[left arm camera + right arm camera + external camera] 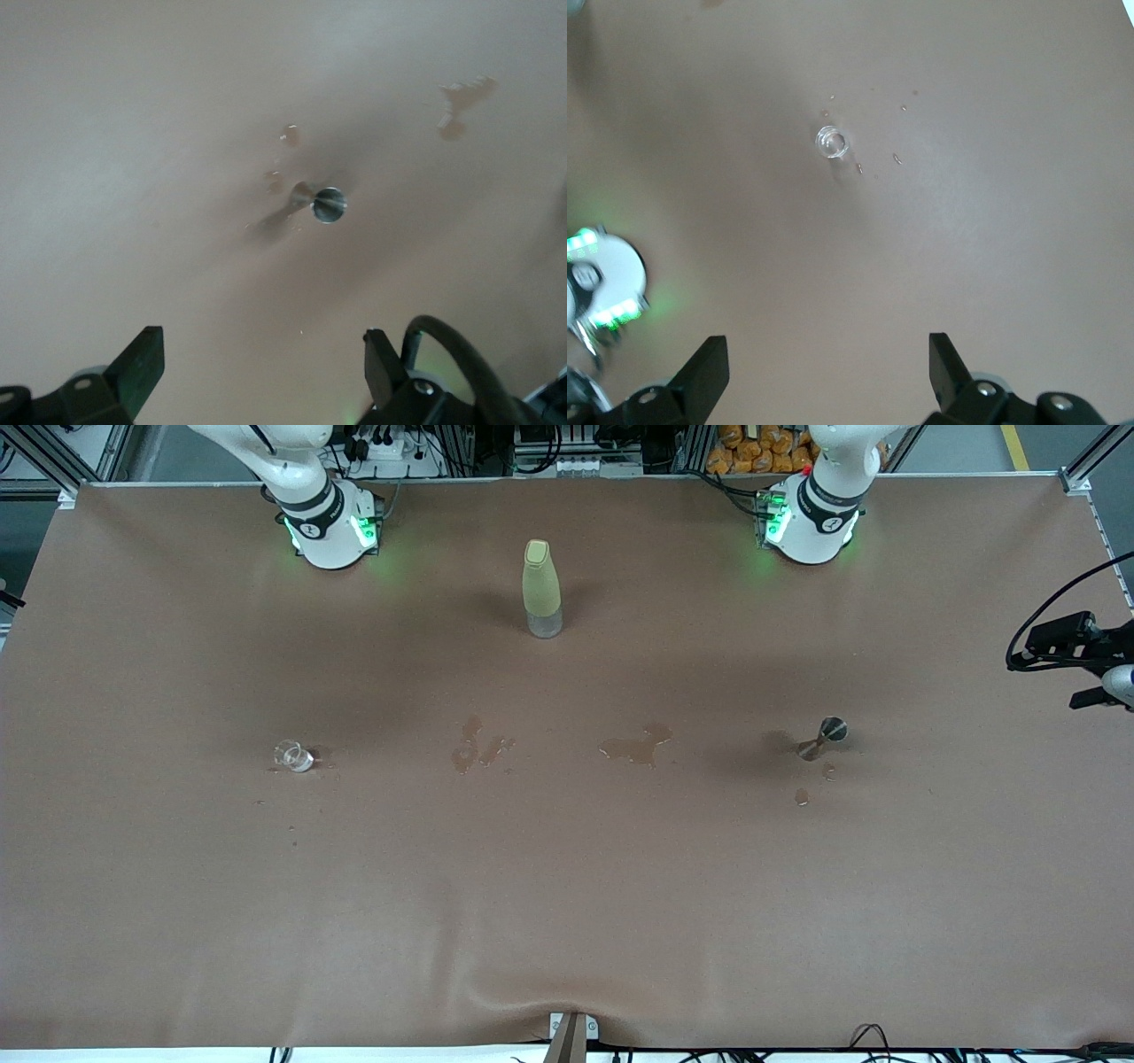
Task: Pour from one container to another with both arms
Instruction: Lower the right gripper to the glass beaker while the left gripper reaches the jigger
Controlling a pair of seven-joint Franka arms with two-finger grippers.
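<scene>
You see a brown bench with a small clear glass cup (pixel 293 756) at the frame's left centre and a metal jigger (pixel 824 739) at right centre, wet patches (pixel 634 747) between them. The left gripper (pixel 264 361) hangs wide over the jigger, the right gripper (pixel 829 361) wide over the cup, both empty. The jigger looks light, rigid and slick, so take its narrow waist; the cup looks fragile, so grip its wall gently.
</scene>
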